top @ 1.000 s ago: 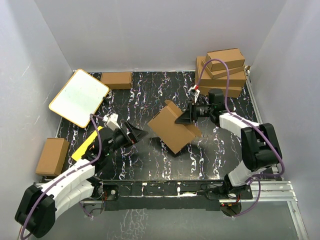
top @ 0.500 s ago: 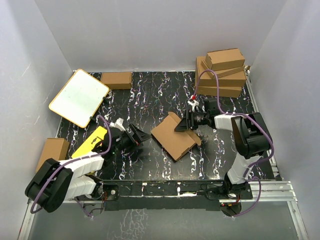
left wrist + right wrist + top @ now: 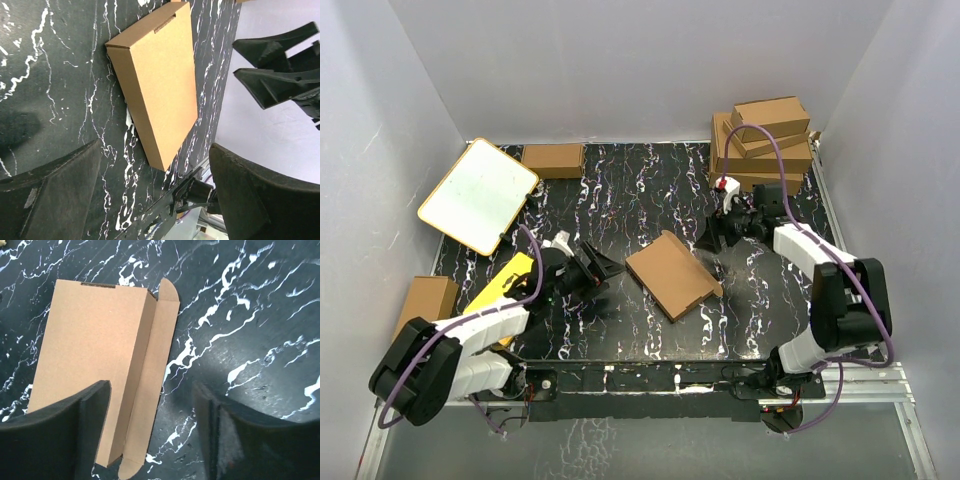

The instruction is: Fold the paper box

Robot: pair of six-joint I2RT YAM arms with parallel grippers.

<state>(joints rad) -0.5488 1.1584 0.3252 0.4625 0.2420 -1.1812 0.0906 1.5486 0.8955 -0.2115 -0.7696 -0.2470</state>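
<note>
The paper box is a thin brown cardboard mailer lying flat on the black marbled table, mid-table. It also shows in the left wrist view and in the right wrist view, where one long flap lies spread flat beside it. My left gripper is open and empty, left of the box and apart from it. My right gripper is open and empty, just beyond the box's far right corner, not touching it.
A stack of folded brown boxes stands at the back right. A single brown box lies at the back, another off the table's left. A white board with an orange rim leans back left. A yellow card lies under my left arm.
The box was held tilted up by my right gripper; it now lies flat on the table. My right gripper has let go and drawn back to the right. The left gripper shifted slightly.
</note>
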